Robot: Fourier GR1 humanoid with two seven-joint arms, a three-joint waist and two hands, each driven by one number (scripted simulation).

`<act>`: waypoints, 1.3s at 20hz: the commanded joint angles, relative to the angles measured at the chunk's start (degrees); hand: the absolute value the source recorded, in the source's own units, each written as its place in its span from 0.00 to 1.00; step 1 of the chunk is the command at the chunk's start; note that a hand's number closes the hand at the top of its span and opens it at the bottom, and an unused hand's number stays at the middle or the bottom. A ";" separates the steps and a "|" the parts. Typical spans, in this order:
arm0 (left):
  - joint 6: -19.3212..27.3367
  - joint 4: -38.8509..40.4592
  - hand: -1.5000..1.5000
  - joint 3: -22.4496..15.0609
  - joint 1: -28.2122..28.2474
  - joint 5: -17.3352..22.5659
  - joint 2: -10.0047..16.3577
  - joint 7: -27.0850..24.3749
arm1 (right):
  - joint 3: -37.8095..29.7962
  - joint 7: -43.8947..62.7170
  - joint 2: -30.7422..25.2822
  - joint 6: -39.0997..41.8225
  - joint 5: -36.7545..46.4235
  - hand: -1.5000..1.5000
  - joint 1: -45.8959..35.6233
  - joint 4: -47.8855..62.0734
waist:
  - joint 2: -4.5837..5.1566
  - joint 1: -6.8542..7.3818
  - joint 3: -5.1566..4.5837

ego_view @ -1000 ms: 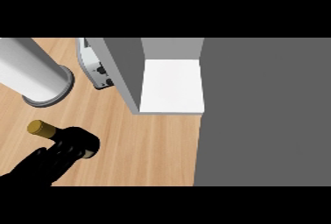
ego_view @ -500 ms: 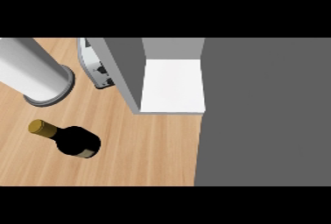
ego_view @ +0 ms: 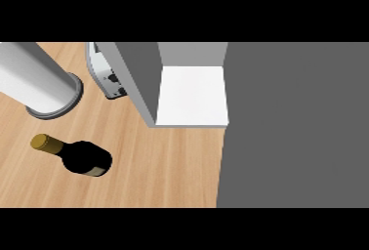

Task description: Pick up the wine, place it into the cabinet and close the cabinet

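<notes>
A dark wine bottle with a gold cap stands on the wooden counter at the lower left, alone and untouched. The cabinet stands open at the upper middle, showing a white shelf inside and a grey side wall to its left. Neither hand shows in the head view.
A large grey cylinder on a round base rises at the upper left. A grey and white object leans against the cabinet's left side. A wide dark grey panel fills the right of the view.
One second ago a black hand was at the bottle from the lower left. It has withdrawn out of view, and the bottle stays in place.
</notes>
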 commanded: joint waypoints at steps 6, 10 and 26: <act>0.31 5.56 0.00 6.66 -2.05 5.68 1.63 4.77 | -0.29 11.00 -0.28 -4.38 -0.99 0.00 -3.24 -10.88 | -0.05 -0.24 -0.05; 4.78 11.38 0.00 7.53 -10.35 7.21 4.66 6.64 | 0.21 5.36 0.43 -2.00 0.40 0.00 -1.19 -7.09 | 0.13 -1.00 0.01; 2.82 26.83 0.00 3.87 -22.84 -0.35 0.73 14.02 | -5.83 12.55 -0.72 -3.70 -4.60 0.00 -9.55 -6.42 | 0.17 -0.73 -0.03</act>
